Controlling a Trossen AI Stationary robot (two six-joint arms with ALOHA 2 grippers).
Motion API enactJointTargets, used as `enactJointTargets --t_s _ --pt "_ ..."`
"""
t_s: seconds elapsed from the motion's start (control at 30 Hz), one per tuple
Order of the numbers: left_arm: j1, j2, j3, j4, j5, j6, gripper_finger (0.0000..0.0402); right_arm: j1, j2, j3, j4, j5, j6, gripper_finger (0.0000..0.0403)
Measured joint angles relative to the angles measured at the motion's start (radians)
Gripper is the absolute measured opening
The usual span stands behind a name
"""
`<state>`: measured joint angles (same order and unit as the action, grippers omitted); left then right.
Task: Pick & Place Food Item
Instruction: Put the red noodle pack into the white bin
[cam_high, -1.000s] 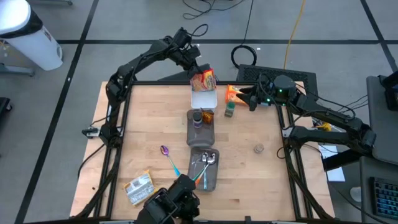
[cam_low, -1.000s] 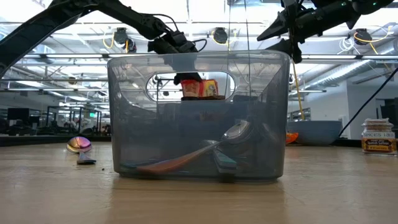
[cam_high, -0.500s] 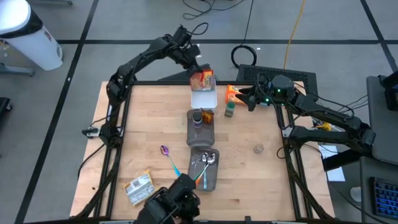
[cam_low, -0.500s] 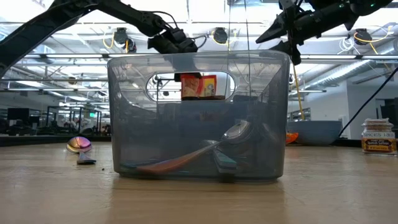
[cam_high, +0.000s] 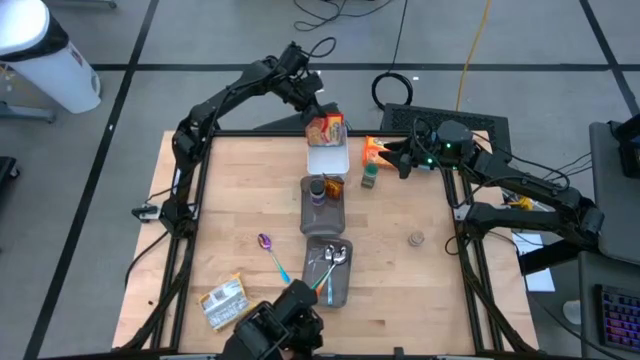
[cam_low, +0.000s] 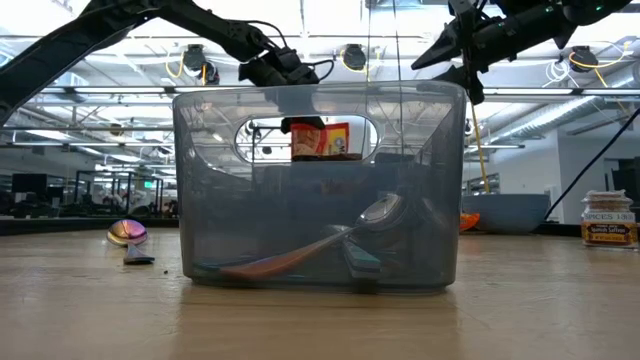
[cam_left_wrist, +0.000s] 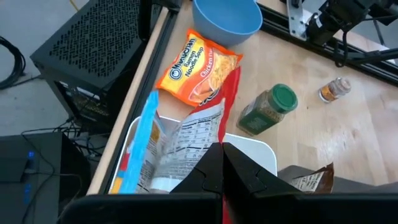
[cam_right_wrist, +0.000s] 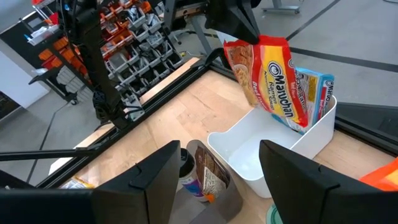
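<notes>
A red-and-yellow ramen packet (cam_right_wrist: 273, 78) stands upright at the far end of the white bin (cam_right_wrist: 273, 152), with my left gripper (cam_high: 316, 108) shut on its top. A blue packet (cam_right_wrist: 316, 87) stands in the bin behind it. In the left wrist view the packet's printed back (cam_left_wrist: 189, 140) faces the camera. My right gripper (cam_right_wrist: 221, 180) hovers open near the table's far right, beside an orange ramen packet (cam_high: 379, 150) that lies flat, and touches nothing. My left gripper pinches the packet's crimped top edge near one corner (cam_right_wrist: 241, 48) between its two fingers; in its own wrist view the red edge (cam_left_wrist: 228, 127) runs out from the shut fingertips. The fingers slant down from the far left. The packet hangs upright, its lower end inside the white bin.
A green spice jar (cam_high: 369, 178) stands by the orange packet. Two grey bins sit mid-table, one (cam_high: 322, 200) with a dark jar, one (cam_high: 330, 272) with spoons. Also here: a purple spoon (cam_high: 268, 248), a flat packet (cam_high: 222, 300), a small jar (cam_high: 416, 238) and a blue bowl (cam_left_wrist: 225, 18).
</notes>
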<state>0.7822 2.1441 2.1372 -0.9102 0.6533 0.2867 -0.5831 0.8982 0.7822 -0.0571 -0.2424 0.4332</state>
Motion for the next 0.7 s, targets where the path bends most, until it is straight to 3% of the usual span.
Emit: enactJointTargets --t_s 0.7 --pt "-0.019 0.065 0.000 0.040 0.005 -0.017 0.0000 0.000 0.000 0.000 -0.002 0.001 0.000 0.0212"
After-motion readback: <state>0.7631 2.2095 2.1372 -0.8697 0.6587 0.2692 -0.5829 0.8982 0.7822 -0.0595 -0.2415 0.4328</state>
